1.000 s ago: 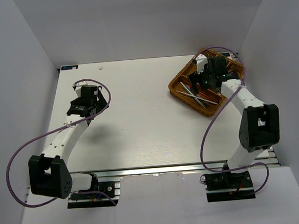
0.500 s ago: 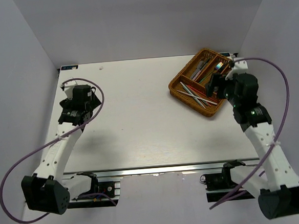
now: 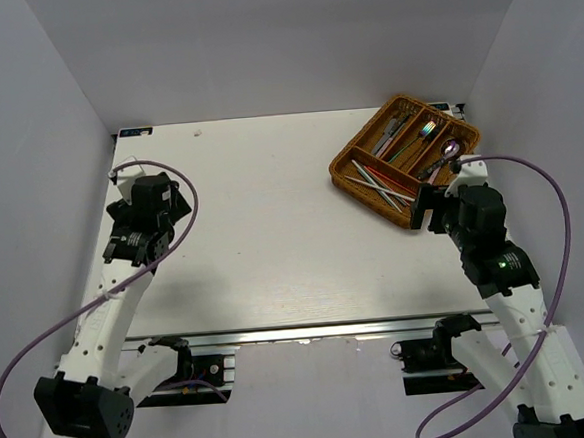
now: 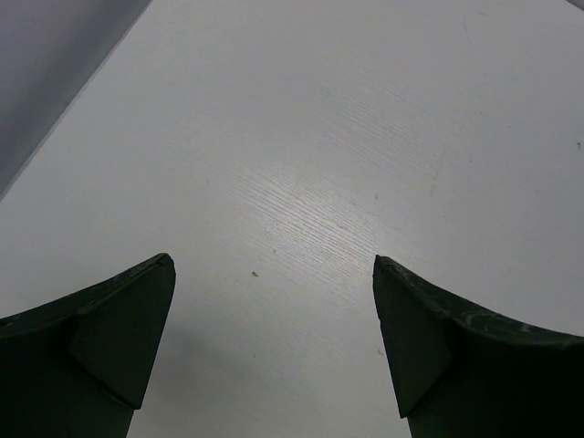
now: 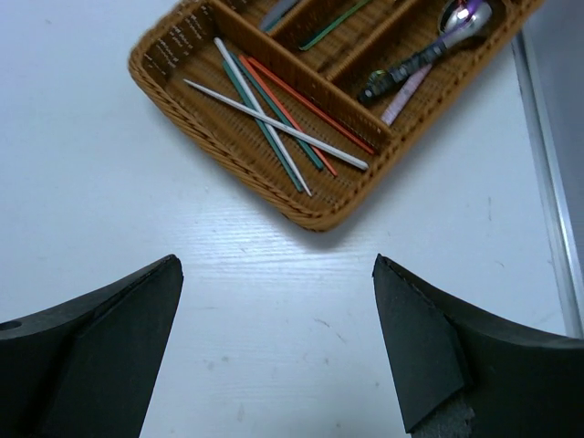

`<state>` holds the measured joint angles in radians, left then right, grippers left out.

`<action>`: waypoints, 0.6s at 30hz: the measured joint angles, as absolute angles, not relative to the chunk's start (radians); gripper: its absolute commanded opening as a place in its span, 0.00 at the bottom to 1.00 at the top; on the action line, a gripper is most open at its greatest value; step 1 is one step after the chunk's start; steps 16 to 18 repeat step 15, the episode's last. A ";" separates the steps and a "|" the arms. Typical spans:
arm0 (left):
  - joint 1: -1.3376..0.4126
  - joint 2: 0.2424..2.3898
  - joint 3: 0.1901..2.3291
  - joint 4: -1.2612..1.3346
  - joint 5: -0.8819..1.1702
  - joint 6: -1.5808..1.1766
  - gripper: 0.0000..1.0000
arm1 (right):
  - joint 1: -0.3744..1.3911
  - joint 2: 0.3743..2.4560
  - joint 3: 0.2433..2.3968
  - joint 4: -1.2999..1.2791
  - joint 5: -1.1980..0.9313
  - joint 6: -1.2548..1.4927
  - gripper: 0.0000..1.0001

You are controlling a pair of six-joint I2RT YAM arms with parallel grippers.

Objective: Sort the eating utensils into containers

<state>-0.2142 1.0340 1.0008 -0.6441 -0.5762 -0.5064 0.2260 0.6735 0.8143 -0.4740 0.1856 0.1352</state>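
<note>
on the white table [image 3: 273,240] the wicker tray [image 5: 203,137] sits at the far right corner. my right gripper [image 5: 276,265] hangs just on the near side of it, jaws spread wide and empty; a second ago it was over the tray. my left gripper [image 4: 274,260] is wide too, well apart from the tray, drifted further left. the chopsticks [image 5: 274,119] lie in the nearest compartment, the purple spoon [image 5: 461,18] in one behind.

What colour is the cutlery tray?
The tray is brown woven wicker, clearest in the right wrist view.
</note>
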 measured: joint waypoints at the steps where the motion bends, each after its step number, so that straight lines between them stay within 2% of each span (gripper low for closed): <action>1: -0.215 1.011 1.000 -0.648 -0.575 -0.491 0.98 | 0.226 0.671 0.814 -0.489 0.198 0.133 0.89; 11: -0.218 0.748 0.926 -0.640 -0.580 -0.387 0.98 | 0.229 0.627 0.814 -0.594 0.245 0.125 0.90; 18: -0.218 0.710 0.893 -0.631 -0.580 -0.363 0.98 | 0.229 0.613 0.814 -0.613 0.263 0.125 0.89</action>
